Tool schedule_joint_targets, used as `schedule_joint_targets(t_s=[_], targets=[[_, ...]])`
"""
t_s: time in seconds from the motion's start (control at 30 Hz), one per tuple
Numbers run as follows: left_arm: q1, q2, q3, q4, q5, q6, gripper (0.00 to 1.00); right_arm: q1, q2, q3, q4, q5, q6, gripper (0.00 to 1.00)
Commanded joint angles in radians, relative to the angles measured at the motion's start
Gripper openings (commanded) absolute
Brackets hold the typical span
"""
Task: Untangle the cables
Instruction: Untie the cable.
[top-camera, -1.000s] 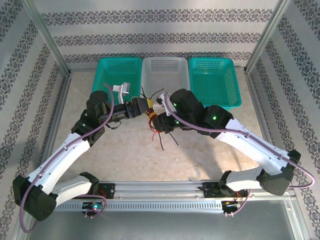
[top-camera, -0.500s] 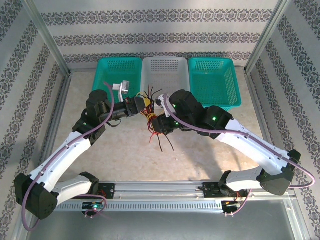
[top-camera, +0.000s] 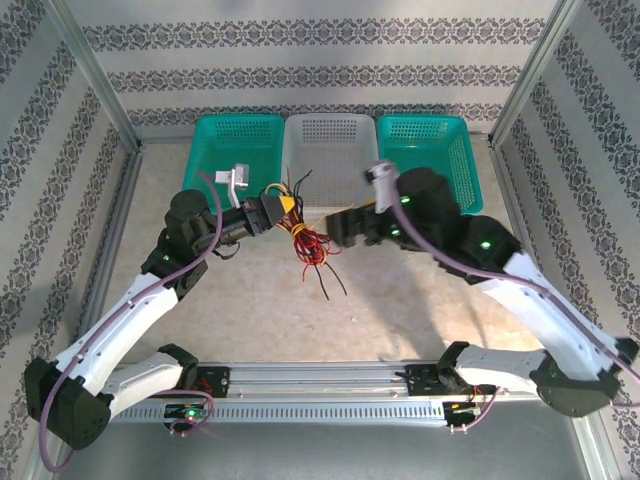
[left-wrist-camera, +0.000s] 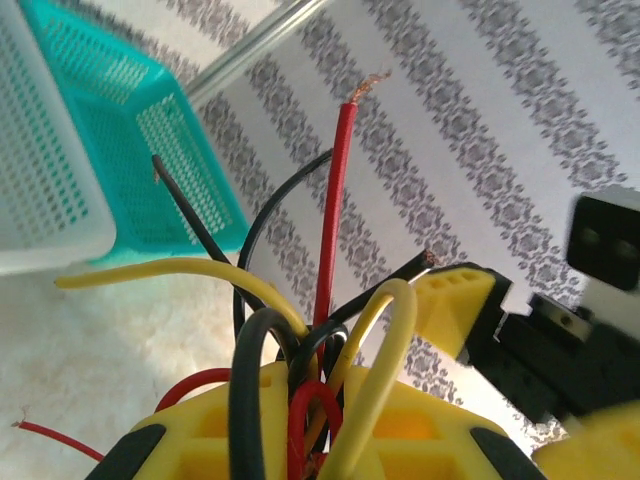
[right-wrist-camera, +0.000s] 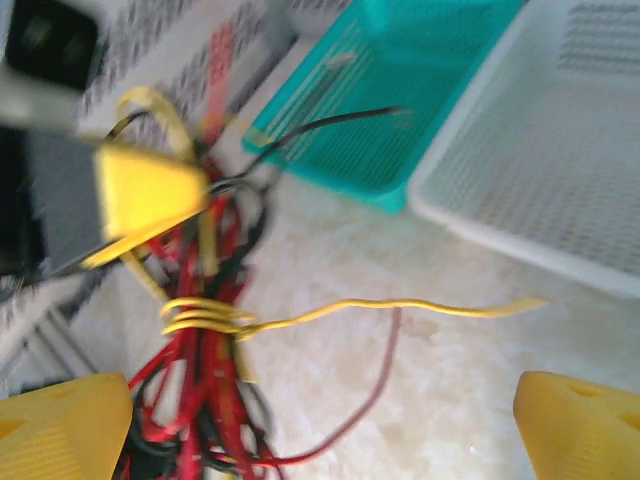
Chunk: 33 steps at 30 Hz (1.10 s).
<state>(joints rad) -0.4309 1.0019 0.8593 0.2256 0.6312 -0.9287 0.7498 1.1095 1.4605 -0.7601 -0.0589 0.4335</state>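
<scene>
Right fingers (right-wrist-camera: 575, 420) just opened wide and backed off right; my left fingers (top-camera: 280, 205) now clamp the cables (top-camera: 312, 245), still knotted mid-frame.

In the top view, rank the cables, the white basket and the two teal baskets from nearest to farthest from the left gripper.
1. The cables, clamped in the left gripper and hanging from it.
2. The left teal basket and the white basket, both just beyond the gripper: too close to call.
3. The right teal basket, far right.
</scene>
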Motion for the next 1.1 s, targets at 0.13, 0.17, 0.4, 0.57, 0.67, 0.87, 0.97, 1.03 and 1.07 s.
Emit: schedule_joint_targets(t_s=[0.13, 0.17, 0.4, 0.57, 0.67, 0.87, 0.97, 1.03, 1.07], targets=[[0.021, -0.011, -0.015, 0.289, 0.018, -0.075, 0.00, -0.210, 0.020, 0.045, 0.030, -0.462, 0.185, 0.74], [0.021, -0.010, -0.015, 0.307, 0.030, -0.082, 0.00, -0.202, 0.034, 0.058, 0.056, -0.500, 0.202, 0.72], [0.024, 0.008, -0.015, 0.447, 0.071, -0.165, 0.00, -0.208, 0.095, 0.061, 0.121, -0.542, 0.287, 0.63], [0.024, 0.023, 0.010, 0.460, 0.121, -0.183, 0.00, -0.255, 0.122, 0.037, 0.283, -0.617, 0.431, 0.53], [0.024, 0.022, 0.011, 0.468, 0.124, -0.186, 0.00, -0.276, 0.130, 0.034, 0.335, -0.634, 0.482, 0.47], [0.024, 0.029, 0.012, 0.508, 0.105, -0.193, 0.00, -0.312, 0.129, -0.027, 0.329, -0.642, 0.506, 0.50], [0.026, 0.038, 0.013, 0.533, 0.100, -0.202, 0.00, -0.321, 0.115, -0.071, 0.349, -0.637, 0.527, 0.58], [0.026, 0.052, 0.021, 0.542, 0.111, -0.208, 0.00, -0.329, 0.116, -0.088, 0.375, -0.643, 0.545, 0.55], [0.026, 0.060, 0.023, 0.549, 0.117, -0.211, 0.00, -0.332, 0.120, -0.091, 0.394, -0.652, 0.556, 0.50]])
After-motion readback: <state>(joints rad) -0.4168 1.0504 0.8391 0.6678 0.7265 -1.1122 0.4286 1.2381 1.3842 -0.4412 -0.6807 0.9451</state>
